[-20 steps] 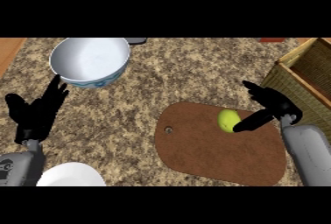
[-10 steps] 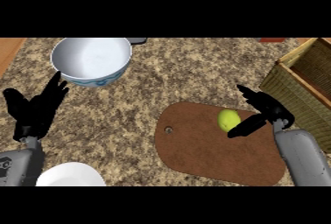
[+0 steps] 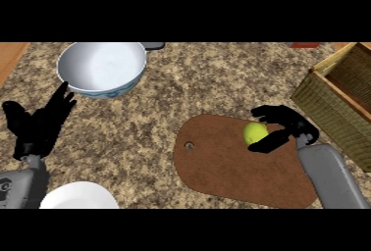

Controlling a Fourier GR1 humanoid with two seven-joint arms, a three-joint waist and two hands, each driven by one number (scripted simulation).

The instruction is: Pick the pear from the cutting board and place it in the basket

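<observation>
A yellow-green pear [image 3: 255,132] lies on the brown cutting board [image 3: 232,166] near its upper right part. My right hand [image 3: 288,123] is at the pear's right side, fingers curled over its top and thumb under it, closing round the fruit. The woven basket [image 3: 340,100] stands at the right edge, just beyond that hand. At the left edge my left hand [image 3: 38,126] rests open with fingers pointing up, away from the board.
A white bowl with a blue band [image 3: 101,68] stands at the upper left. A white plate [image 3: 78,197] shows at the lower left beside my left forearm. A speckled granite counter [image 3: 152,127] lies under everything.
My right hand has moved left onto the pear and its fingers have curled round it. The pear has stayed on the board. The left hand has hardly moved.
</observation>
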